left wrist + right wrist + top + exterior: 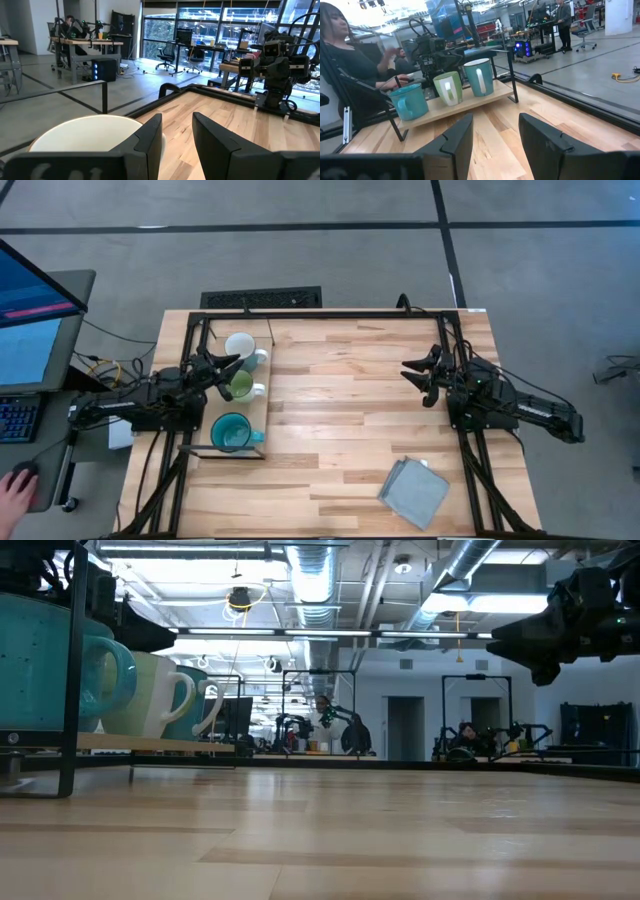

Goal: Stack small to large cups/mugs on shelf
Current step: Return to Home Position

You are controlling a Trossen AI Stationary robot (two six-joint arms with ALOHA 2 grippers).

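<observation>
Bright, even overhead light; ceiling strips [300, 632] glare in the low view, tabletop [350, 400] shadows soft

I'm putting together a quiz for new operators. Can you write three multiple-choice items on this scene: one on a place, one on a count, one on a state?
1. Where does the grey cloth lie?
A) on the shelf
B) on the planked tabletop, on the right arm's side
C) inside a mug

2. How many mugs stand on the shelf?
A) one
B) two
C) three

3. How are the fingers of the right gripper?
A) shut on a mug
B) open, holding nothing
C) shut on the cloth

Answers:
1. B: the high view shows the cloth flat on the planks, far from the shelf.
2. C: a teal-blue mug with a white inside, a light-green mug and a teal mug stand in a row.
3. B: the right wrist view shows a bare gap between the fingers. The left gripper, over the shelf, is open too.
</observation>
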